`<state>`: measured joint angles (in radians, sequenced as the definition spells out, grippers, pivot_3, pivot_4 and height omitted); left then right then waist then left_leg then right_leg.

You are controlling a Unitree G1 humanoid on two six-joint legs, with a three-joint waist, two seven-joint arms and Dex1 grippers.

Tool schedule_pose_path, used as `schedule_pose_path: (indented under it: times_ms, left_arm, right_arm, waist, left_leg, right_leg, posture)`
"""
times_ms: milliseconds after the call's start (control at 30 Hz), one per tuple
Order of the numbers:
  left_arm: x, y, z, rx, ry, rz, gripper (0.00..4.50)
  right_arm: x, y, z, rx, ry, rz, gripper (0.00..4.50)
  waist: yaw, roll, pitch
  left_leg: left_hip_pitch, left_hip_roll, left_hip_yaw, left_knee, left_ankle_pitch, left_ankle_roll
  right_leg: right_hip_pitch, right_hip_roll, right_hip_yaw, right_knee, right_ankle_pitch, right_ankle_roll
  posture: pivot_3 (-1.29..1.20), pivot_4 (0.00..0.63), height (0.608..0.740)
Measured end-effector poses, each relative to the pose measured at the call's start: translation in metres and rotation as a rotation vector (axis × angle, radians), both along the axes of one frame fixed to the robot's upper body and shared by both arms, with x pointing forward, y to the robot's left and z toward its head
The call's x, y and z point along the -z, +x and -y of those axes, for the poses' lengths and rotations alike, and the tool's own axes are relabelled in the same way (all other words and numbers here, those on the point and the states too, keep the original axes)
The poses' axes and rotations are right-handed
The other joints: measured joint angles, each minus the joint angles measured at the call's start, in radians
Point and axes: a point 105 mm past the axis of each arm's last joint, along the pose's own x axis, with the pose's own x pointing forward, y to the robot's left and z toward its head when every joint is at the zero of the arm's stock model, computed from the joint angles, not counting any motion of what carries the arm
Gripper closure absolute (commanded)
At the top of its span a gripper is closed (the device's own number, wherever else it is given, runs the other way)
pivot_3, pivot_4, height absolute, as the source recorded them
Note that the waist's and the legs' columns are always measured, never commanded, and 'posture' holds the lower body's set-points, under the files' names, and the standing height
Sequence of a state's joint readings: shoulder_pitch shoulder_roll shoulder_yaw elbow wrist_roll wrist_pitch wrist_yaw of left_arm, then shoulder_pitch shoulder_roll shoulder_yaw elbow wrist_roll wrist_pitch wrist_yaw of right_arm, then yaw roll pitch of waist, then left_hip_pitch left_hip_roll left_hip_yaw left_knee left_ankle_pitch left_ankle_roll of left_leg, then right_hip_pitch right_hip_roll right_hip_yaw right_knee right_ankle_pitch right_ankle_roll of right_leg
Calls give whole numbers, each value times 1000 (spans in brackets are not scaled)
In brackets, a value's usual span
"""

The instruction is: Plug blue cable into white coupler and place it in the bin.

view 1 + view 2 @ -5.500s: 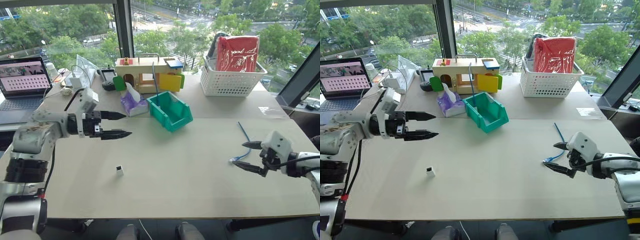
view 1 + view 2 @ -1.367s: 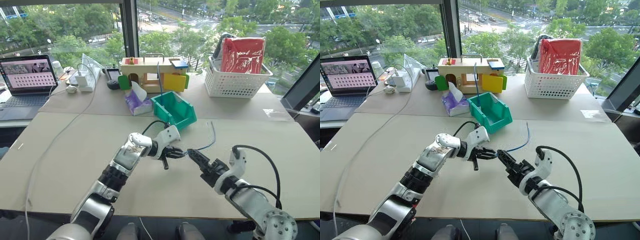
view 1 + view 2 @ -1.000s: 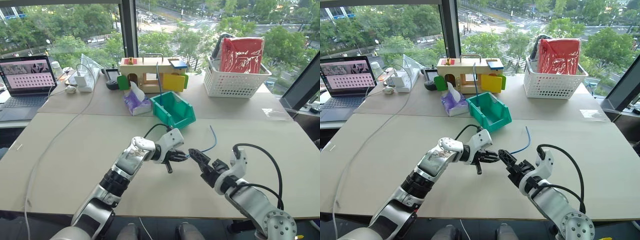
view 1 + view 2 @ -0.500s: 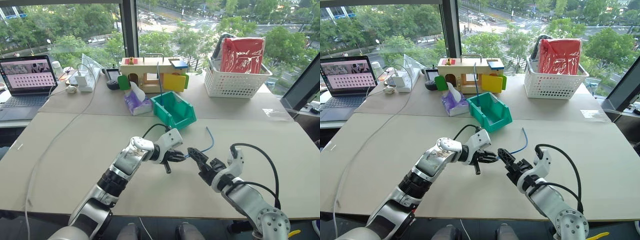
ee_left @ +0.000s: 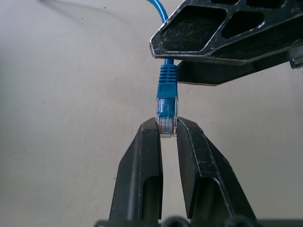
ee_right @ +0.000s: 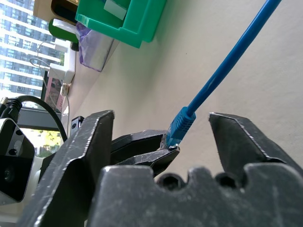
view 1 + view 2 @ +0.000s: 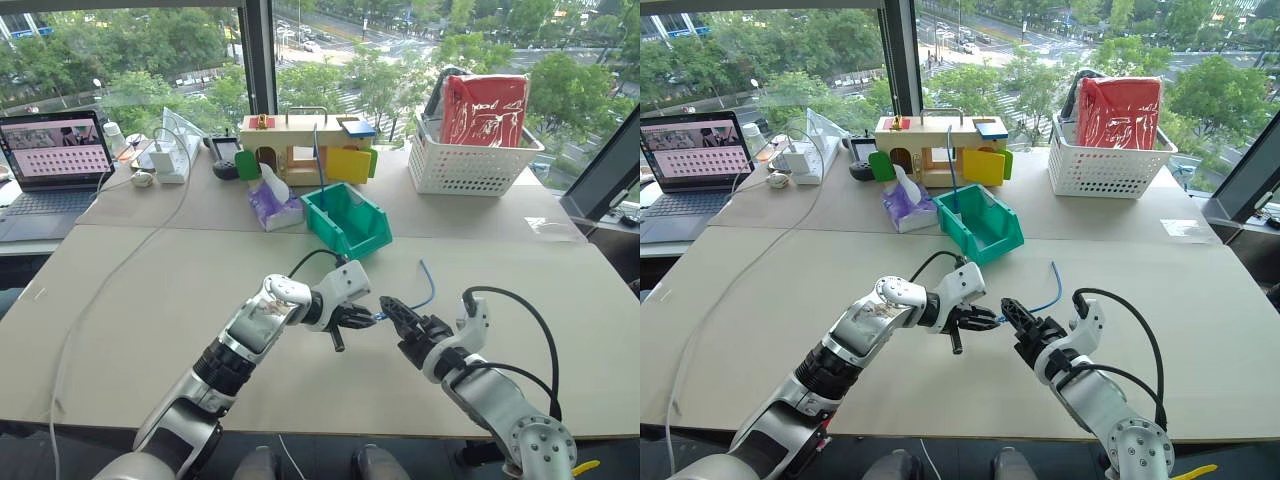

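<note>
Now left gripper [image 5: 167,126] fingers pinch blue cable [image 5: 167,92] plug; right gripper [image 6: 163,130] fingers spread around it.

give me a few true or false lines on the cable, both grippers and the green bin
1. The left gripper pinches the blue cable's clear plug between its fingers. True.
2. The right gripper is clamped shut on the cable. False: its fingers stand apart on either side of the cable.
3. The cable already lies in the green bin. False: it is held above the table, in front of the bin.
4. A white basket stands at the back of the table. True.
</note>
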<state>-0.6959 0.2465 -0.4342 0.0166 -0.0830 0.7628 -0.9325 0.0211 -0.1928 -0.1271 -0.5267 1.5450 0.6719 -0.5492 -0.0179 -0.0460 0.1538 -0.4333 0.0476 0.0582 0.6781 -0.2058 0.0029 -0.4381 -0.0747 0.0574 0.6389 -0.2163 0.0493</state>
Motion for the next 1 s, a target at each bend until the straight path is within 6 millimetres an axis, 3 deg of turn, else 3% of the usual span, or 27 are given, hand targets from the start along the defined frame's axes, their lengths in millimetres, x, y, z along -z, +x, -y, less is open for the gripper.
schedule_pose_path:
  times_ms: [200, 500, 700, 867, 1000]
  left_arm:
    - [-2, -1, 2, 8, -21, -14, 4129]
    - [-2, 0, 2, 7, -29, -34, 4129]
    - [-12, -3, -3, 49, -97, -89, 2021]
    - [-43, 7, -23, 59, -155, -46, 162]
    - [-83, 23, -77, -48, -292, 2, 30]
  right_arm:
    - [6, -1, 3, 26, 37, -27, 4431]
    - [8, -1, 4, 39, 90, -43, 4431]
    - [7, 0, 5, 51, 85, -34, 4500]
    - [-3, 4, 23, 172, 111, 21, 4500]
    - [-5, -4, 28, 205, 184, 30, 4500]
  waist:
    - [0, 0, 0]
    - [0, 0, 0]
    - [0, 0, 0]
    - [-3, 0, 0]
    - [-17, 0, 0]
  left_leg:
    - [0, 0, 0, 0, 0, 0]
    - [0, 0, 0, 0, 0, 0]
    - [0, 0, 0, 0, 0, 0]
    - [0, 0, 0, -1, 0, 0]
    - [0, 2, -1, -2, 0, 0]
  right_leg:
    - [0, 0, 0, 0, 0, 0]
    - [0, 0, 0, 0, 0, 0]
    - [0, 0, 0, 0, 0, 0]
    - [0, 1, 0, -1, 0, 0]
    - [-1, 2, 0, 0, -1, -2]
  posture:
    - [0, 150, 715]
    - [0, 150, 715]
    - [0, 150, 715]
    - [0, 150, 715]
    - [0, 150, 715]
